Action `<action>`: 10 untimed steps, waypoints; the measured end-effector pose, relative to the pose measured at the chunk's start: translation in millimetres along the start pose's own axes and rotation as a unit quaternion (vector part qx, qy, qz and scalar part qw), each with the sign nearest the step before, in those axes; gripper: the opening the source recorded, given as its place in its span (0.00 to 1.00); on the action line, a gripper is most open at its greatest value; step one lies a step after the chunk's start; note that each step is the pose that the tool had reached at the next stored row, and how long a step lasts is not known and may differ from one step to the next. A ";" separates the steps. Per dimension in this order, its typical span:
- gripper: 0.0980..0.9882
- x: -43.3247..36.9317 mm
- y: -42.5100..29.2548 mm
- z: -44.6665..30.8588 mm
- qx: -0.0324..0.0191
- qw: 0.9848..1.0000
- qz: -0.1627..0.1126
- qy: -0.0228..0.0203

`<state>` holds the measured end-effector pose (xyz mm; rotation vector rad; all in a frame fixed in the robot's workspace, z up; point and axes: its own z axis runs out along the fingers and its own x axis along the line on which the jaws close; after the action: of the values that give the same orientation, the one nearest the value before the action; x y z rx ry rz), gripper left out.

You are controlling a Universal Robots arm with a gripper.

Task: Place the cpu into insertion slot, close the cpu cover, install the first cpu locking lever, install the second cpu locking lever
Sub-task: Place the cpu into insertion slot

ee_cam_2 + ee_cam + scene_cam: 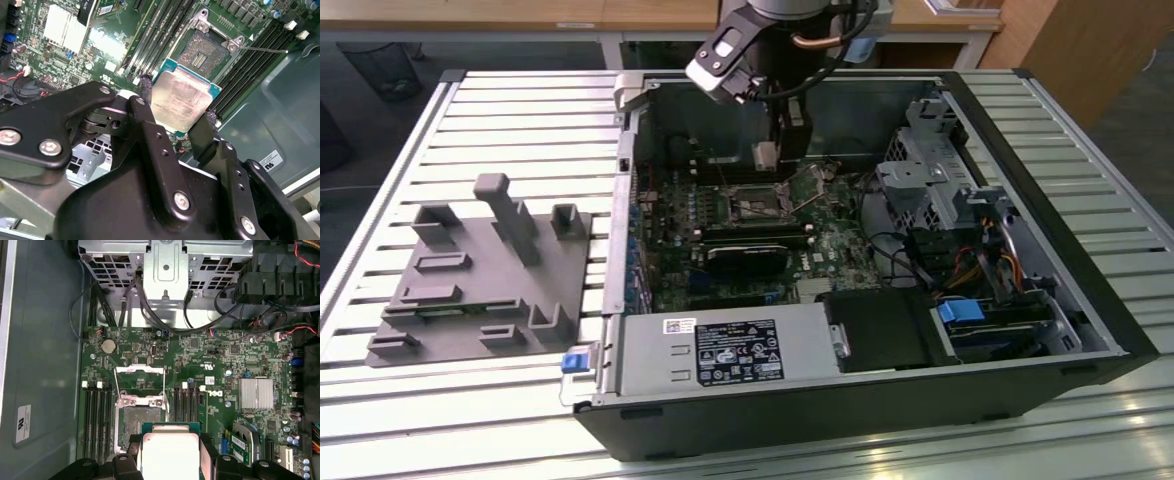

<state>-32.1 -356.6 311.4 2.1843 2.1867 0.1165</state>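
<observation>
My gripper [179, 104] is shut on the cpu [182, 100], a flat square chip with a silvery top and a teal edge, held between two black fingers [146, 87]. It hangs above the green board, beside the insertion slot [201, 56], whose dark centre lies bare inside its metal rim. In the first wrist view the cpu [170, 450] overlaps one edge of the insertion slot [140, 420], and the cpu cover [140, 371] stands swung back beyond it. A thin locking lever [265, 50] sticks out sideways. In the exterior view the gripper [771, 162] hovers inside the case, behind the slot [754, 205].
Black memory slots [97, 415] flank the socket on both sides. A black heatsink block [747, 258] lies in front of it. The drive cage [927, 165] and cables fill the exterior view's right. A grey fixture [480, 275] stands outside the case at the left.
</observation>
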 end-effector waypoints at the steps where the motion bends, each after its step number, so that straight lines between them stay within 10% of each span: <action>1: 0.50 0.0 0.0 0.3 0.000 1.000 0.000 0.000; 10: 0.50 0.0 -0.3 2.8 0.001 1.000 -0.001 0.000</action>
<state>-32.2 -356.6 308.6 2.1831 2.1881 0.1144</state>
